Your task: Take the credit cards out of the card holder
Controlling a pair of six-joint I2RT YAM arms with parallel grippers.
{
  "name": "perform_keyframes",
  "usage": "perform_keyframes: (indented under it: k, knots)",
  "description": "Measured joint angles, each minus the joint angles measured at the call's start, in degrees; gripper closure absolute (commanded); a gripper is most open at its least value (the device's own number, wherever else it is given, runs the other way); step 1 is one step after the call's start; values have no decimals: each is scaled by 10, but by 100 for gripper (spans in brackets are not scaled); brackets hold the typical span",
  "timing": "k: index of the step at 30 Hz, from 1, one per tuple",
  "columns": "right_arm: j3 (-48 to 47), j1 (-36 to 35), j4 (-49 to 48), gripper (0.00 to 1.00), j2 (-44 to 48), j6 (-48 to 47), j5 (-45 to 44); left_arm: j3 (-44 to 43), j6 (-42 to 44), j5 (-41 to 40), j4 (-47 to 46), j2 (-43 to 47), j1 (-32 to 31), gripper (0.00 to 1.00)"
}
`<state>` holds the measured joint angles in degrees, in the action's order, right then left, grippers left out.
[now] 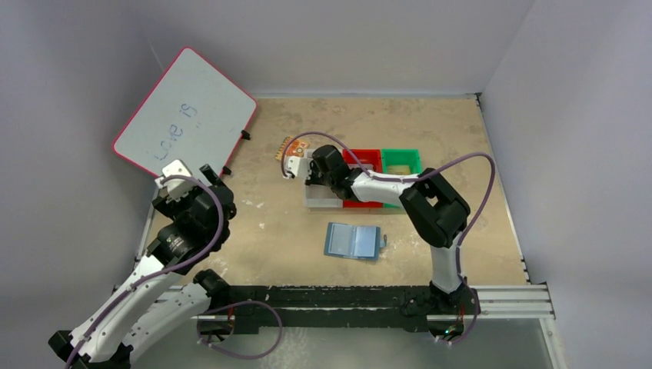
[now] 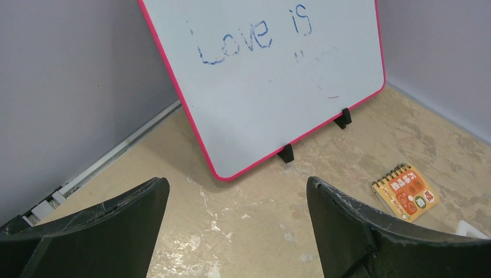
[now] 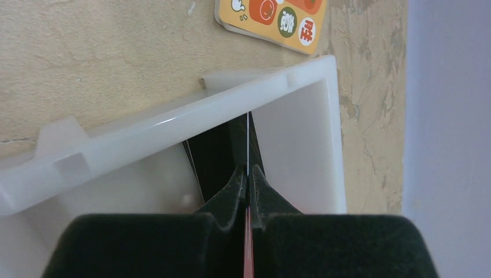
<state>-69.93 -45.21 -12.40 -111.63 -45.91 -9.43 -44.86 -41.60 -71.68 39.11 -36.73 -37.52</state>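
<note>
The blue card holder (image 1: 354,241) lies open on the table in front of the bins, with no card showing in it that I can make out. My right gripper (image 1: 310,171) hangs over the white bin (image 1: 321,201). In the right wrist view it (image 3: 248,175) is shut on a thin card (image 3: 248,136) seen edge-on, held upright inside the white bin (image 3: 173,124). A black card (image 3: 215,156) lies in the bin beneath it. My left gripper (image 1: 178,174) is open and empty at the far left, and its wrist view (image 2: 237,188) shows only bare table between the fingers.
A pink-rimmed whiteboard (image 1: 184,111) leans at the back left on black feet. An orange spiral notebook (image 1: 287,147) lies by the back left corner of the white bin. A red bin (image 1: 367,160) and a green bin (image 1: 401,161) stand to the right of it.
</note>
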Motion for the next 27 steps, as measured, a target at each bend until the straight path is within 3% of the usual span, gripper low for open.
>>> perform_keyframes:
  k: [27]
  knots:
    - [-26,14,26,63,-27,-33,17,0,1,-1,0,-7,0,10]
